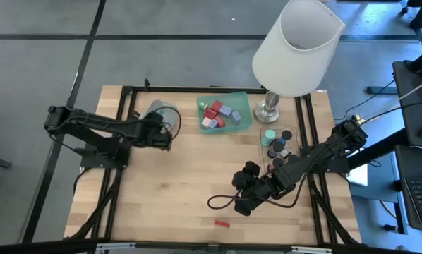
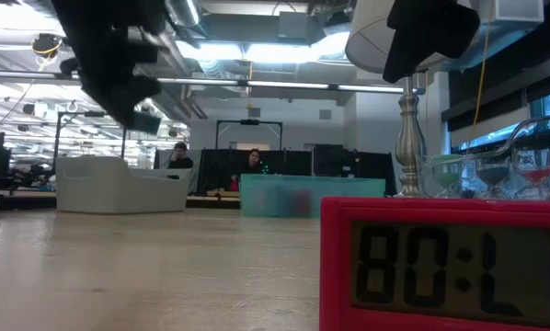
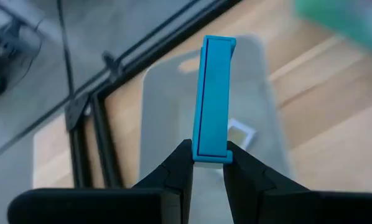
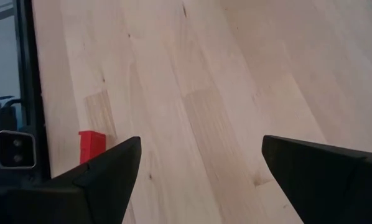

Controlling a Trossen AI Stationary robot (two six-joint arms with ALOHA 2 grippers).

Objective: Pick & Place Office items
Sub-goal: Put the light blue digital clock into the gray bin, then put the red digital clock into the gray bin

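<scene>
High view: green tray (image 1: 240,99) and clear tray (image 1: 264,132) already hold items; one red bar (image 1: 221,224) remains on the worktop. Left wrist: left pincer (image 3: 209,163) pinches a teal bar (image 3: 213,93) above the grey tray (image 3: 173,99). Right wrist: right pincer (image 4: 198,168) spread, near the bar

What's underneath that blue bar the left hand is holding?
Under the blue bar, held in the left hand, sits a grey tray with one small pale item inside. The bar hides part of the tray floor.

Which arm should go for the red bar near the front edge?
Right. Its gripper is open, empty and close to the red bar. The left gripper is shut on a teal bar over the grey tray.
</scene>
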